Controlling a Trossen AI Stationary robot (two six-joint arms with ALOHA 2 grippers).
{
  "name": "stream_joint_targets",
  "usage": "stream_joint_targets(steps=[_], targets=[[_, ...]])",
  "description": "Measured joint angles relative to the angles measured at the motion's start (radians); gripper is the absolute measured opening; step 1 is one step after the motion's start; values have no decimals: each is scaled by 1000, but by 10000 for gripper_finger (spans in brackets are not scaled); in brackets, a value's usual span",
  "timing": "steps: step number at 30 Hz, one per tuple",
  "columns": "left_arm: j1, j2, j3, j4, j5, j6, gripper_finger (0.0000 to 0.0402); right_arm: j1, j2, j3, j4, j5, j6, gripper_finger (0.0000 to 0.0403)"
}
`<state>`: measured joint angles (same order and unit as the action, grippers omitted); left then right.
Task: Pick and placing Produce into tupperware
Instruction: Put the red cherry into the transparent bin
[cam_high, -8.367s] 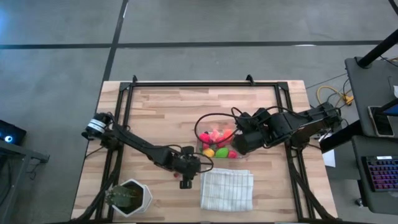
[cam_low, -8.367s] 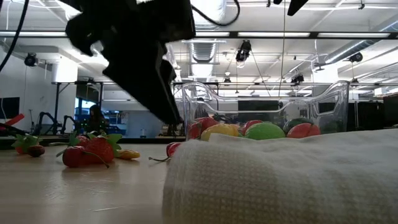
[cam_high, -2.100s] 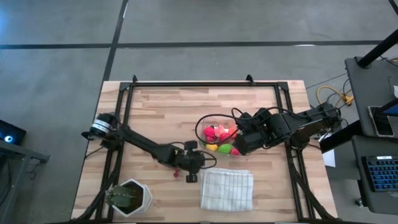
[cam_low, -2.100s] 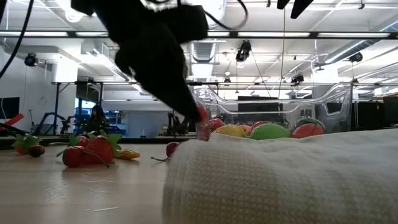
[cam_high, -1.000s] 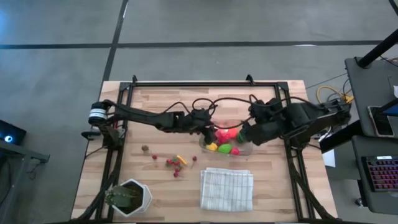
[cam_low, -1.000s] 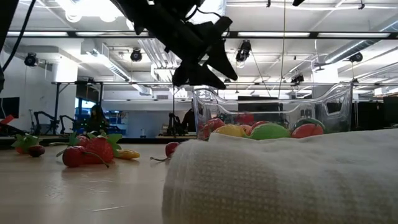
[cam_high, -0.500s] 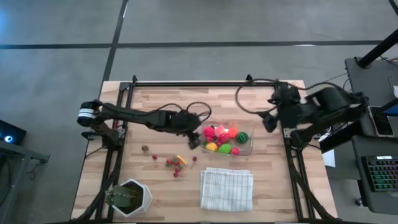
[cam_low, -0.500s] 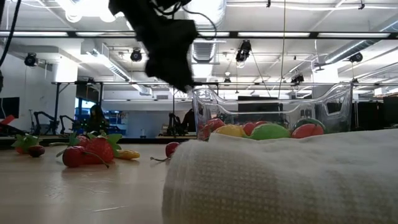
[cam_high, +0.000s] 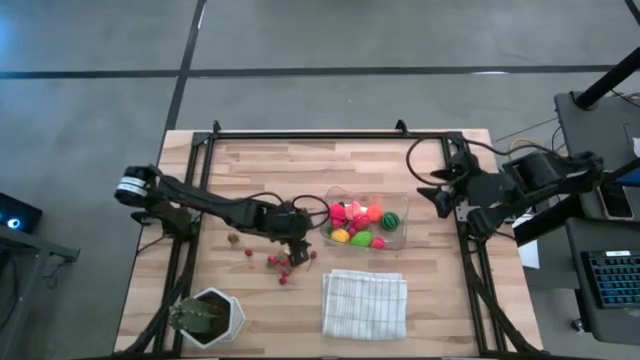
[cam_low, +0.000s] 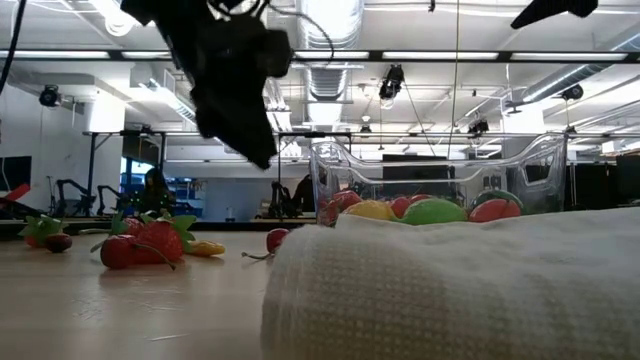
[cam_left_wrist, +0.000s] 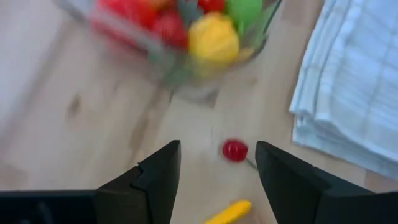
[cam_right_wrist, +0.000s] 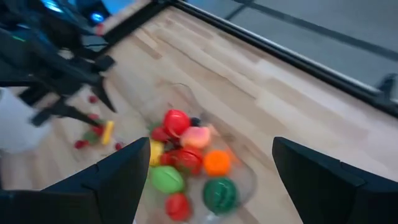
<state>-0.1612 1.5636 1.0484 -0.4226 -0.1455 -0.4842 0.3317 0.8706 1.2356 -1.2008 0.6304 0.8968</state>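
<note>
High view: left pincer (cam_high: 296, 246), partly open, hovers beside the tupperware (cam_high: 398, 238); right pincer (cam_high: 436, 198) spread wide.

the container (cam_high: 398, 238) sits near the middle of the counter (cam_high: 260, 165) with produce (cam_high: 357, 222) in it. the cloth (cam_high: 364, 303) lies in front of it. loose berries (cam_high: 279, 263) lie to its left.

Overhead looks straight down, low looks level; both share the tupperware (cam_high: 365, 222).

Bright even overhead light, soft shadows, wrist views blurred (motion).
</note>
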Motion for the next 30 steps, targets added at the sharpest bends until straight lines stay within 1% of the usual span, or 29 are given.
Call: stream_joint_targets(steps=[4, 8, 10, 13, 17, 23, 27, 30], targets=[[0, 23, -36, -6, 40, -86, 194, 0, -48, -82, 125, -31, -38, 329], [-11, 38, -41, 38, 42, -86, 194, 0, -73, -107, 139, -35, -35, 329], [-18, 53, -41, 82, 52, -56, 194, 0, -78, -112, 139, -36, -33, 329], [-26, 89, -41, 147, 95, 33, 194, 0, -79, -112, 140, -35, -33, 329], [-29, 141, -41, 210, 141, 49, 194, 0, -71, -103, 139, -35, -34, 329], [-28, 164, -41, 204, 131, 22, 194, 0, -70, -98, 136, -41, -34, 329], [-31, 184, -41, 206, 83, 20, 194, 0, -72, -98, 135, -62, -50, 329], [-31, 208, -38, 214, 67, 20, 194, 0, -72, -98, 135, -65, -60, 329]])
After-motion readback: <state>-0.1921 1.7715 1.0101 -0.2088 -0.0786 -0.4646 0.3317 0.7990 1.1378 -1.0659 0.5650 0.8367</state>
